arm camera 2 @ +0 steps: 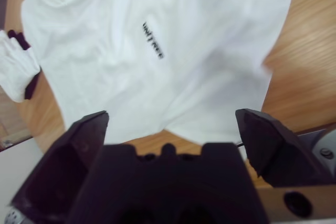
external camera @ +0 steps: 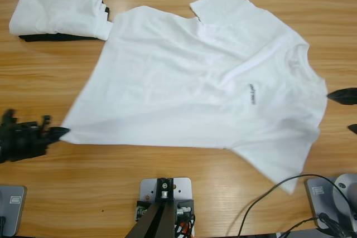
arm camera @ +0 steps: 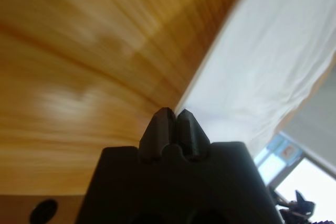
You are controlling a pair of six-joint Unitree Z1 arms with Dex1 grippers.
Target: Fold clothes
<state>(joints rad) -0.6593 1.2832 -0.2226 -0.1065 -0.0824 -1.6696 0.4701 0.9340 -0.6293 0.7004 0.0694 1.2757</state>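
The white T-shirt [external camera: 189, 82] lies spread flat across the middle of the table, its small black print [external camera: 252, 94] toward the right and one sleeve [external camera: 223, 5] at the far edge. My left gripper [external camera: 58, 131] sits low at the table's left and is shut at the shirt's pointed hem corner, with the cloth edge [arm camera: 252, 66] running up from its closed jaws [arm camera: 173, 115]. My right gripper [external camera: 347, 112] hovers at the right edge beside the neck end, open and empty. In the right wrist view the gripper [arm camera 2: 176, 129] frames the shirt [arm camera 2: 157, 35] and print [arm camera 2: 152, 40].
A folded white garment [external camera: 58, 10] rests on a black folded one [external camera: 47, 37] at the far left corner, touching the shirt's far hem corner; the same white garment [arm camera 2: 16, 69] shows in the right wrist view. Black cables [external camera: 268, 199] loop at the near right. Bare wood [external camera: 83, 188] runs along the near edge.
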